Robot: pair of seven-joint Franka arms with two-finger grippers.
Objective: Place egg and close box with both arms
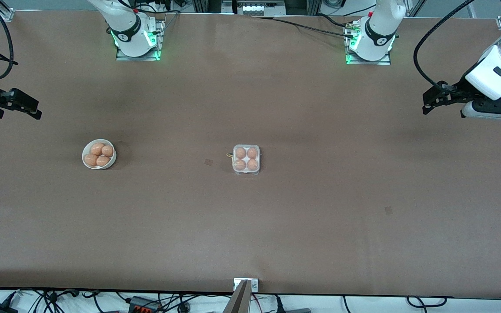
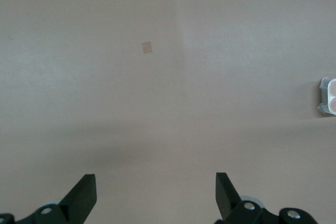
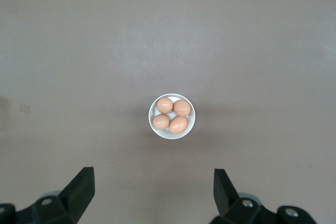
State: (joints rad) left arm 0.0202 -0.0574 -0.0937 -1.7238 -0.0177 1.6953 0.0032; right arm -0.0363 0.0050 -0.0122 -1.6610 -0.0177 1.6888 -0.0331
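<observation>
No writing, label, brand name or number can be read anywhere in these views. The only marks are small round black badges on the white bases of the two arms point(image 1: 122, 37) point(image 1: 382, 41), and what they show cannot be made out.

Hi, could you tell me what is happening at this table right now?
Nothing is being handled. The egg carton sits mid-table with its lid down and four eggs inside. A white bowl toward the right arm's end holds four more eggs. The left gripper and the right gripper are both open and empty, waiting at their own ends, the left over bare table and the right pointed down at the bowl.
</observation>
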